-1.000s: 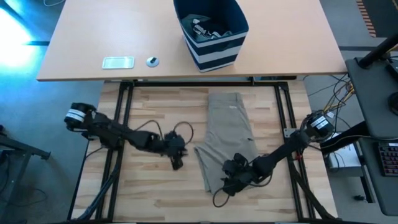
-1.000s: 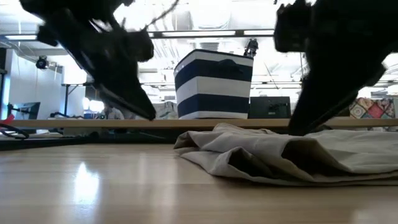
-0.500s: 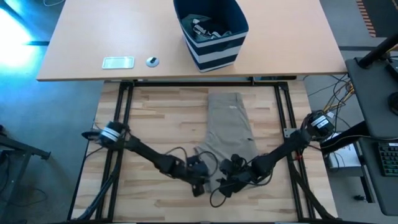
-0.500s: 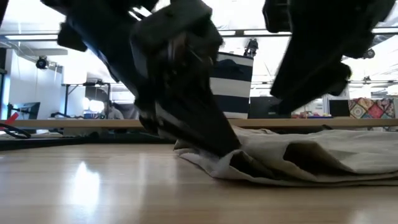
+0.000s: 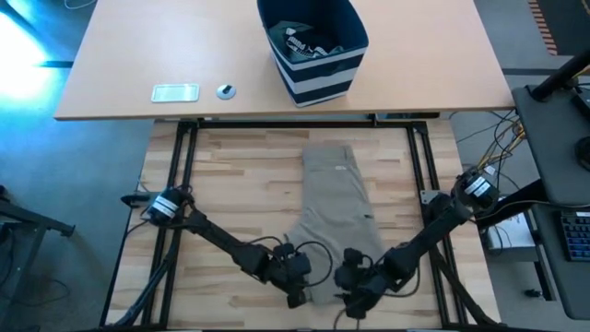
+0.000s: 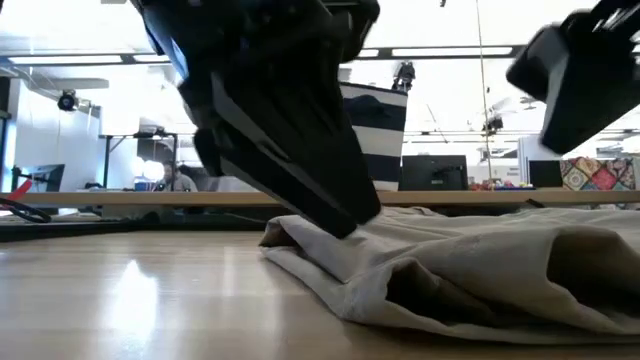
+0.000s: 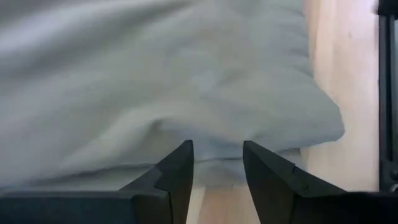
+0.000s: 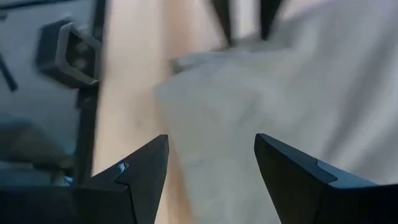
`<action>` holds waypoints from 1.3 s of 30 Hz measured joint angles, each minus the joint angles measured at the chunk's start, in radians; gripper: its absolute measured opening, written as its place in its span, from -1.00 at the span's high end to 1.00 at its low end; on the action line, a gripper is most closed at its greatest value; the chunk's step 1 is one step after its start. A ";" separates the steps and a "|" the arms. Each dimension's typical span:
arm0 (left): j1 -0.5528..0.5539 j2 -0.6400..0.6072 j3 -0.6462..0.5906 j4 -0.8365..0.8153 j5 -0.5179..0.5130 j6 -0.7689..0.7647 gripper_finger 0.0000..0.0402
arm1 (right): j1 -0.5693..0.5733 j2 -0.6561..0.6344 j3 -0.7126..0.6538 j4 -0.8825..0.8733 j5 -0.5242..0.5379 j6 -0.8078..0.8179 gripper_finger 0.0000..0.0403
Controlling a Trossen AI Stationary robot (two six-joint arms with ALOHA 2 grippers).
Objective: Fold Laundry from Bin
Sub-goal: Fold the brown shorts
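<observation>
You're working the near hem of the beige garment (image 5: 336, 207) on the table (image 5: 230, 194). Left end effector (image 5: 297, 297) is sitting parted at the cloth edge (nothing pinched yet); right end effector (image 5: 355, 293) is gaping over it. Next, you're needing both pinching. The bin (image 5: 313, 46) is showing its remaining laundry.

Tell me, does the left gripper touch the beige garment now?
Cannot tell. In the left wrist view the left gripper has open fingers at the beige garment's edge, but neither contact nor gap shows plainly.
</observation>
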 joint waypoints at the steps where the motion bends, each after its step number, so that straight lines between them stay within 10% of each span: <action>1: -0.007 0.000 0.003 0.009 -0.002 -0.010 0.38 | 0.006 0.011 0.014 0.009 -0.003 -0.037 -0.17; 13: -0.095 0.067 -0.008 0.082 -0.039 -0.176 0.37 | -0.015 0.262 0.199 0.053 -0.020 -0.217 -0.02; 24: -0.113 0.158 0.116 0.072 -0.057 -0.191 0.37 | -0.036 0.281 0.278 -0.059 -0.024 -0.177 0.90; 39: -0.141 0.104 0.148 -0.073 -0.092 -0.287 0.37 | -0.062 0.270 0.271 0.060 0.066 -0.163 0.95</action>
